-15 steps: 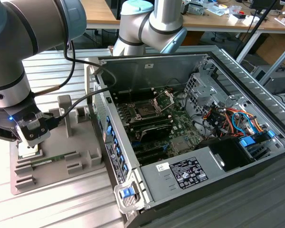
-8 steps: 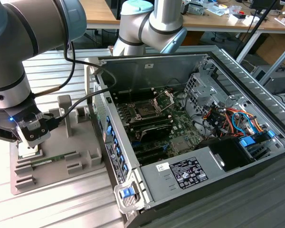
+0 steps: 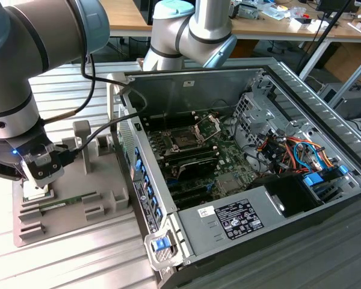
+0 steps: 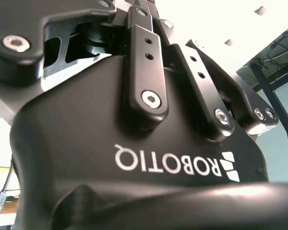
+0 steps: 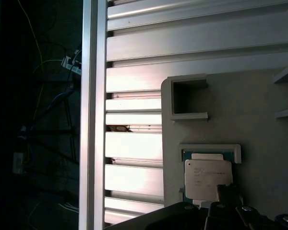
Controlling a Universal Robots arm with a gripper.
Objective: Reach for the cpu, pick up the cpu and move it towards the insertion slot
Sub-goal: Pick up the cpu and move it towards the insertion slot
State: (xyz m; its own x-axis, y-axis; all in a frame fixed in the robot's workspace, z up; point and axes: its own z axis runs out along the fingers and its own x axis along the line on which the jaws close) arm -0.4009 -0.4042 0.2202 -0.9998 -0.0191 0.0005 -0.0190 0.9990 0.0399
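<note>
A tray [image 3: 69,227] lies on the table [image 3: 78,265] at the exterior view's left. An open computer box [image 3: 186,84] stands just beside it, at the exterior view's right. The cpu [image 5: 207,178] sits in a little nest on the tray, near the tray's edge. The gripper [image 3: 37,182] hangs right over the cpu and may be touching it. A memory stick [image 3: 60,203] lies on the tray just beside the cpu. The insertion slot [image 3: 183,139] lies inside the computer box, well apart from the cpu.

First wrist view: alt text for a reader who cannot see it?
The cpu lies flat in a framed nest on a grey fixture plate, with the gripper at its edge. The plate rests on a slatted aluminium table.
</note>
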